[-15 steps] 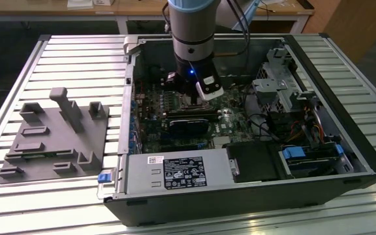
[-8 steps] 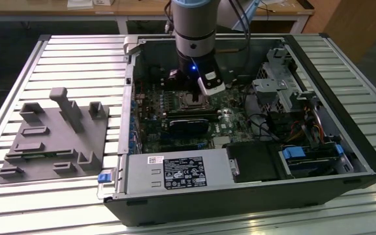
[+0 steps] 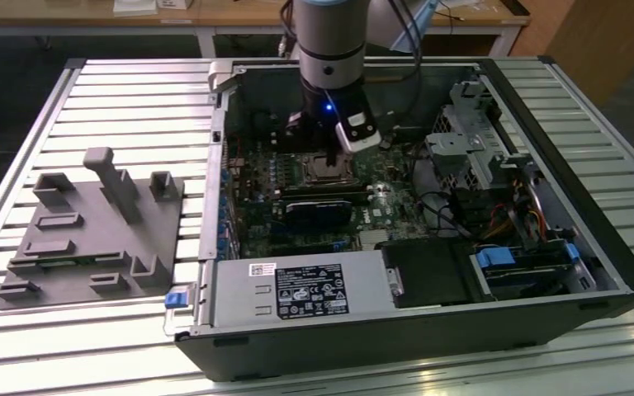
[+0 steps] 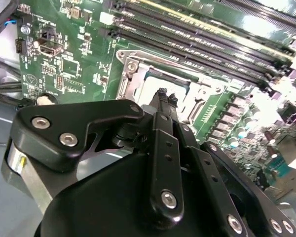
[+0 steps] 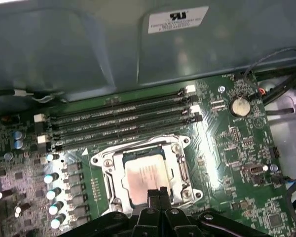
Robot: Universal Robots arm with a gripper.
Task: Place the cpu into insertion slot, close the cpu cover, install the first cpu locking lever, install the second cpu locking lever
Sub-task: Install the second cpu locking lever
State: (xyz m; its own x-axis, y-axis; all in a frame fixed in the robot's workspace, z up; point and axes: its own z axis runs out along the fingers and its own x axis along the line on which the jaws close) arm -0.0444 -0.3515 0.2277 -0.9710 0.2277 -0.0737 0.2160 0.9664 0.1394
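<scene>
An open computer case (image 3: 428,330) lies on the surface (image 3: 130,99), with a fixture block (image 3: 86,239) beside it toward the exterior view's left. Inside the case, the cpu (image 5: 147,177) sits in the insertion slot (image 5: 177,170), the cpu cover (image 5: 108,170) framing it. Memory slots (image 5: 123,116) run just beside the socket. The gripper (image 5: 157,193) hangs directly above the cpu's edge.
</scene>
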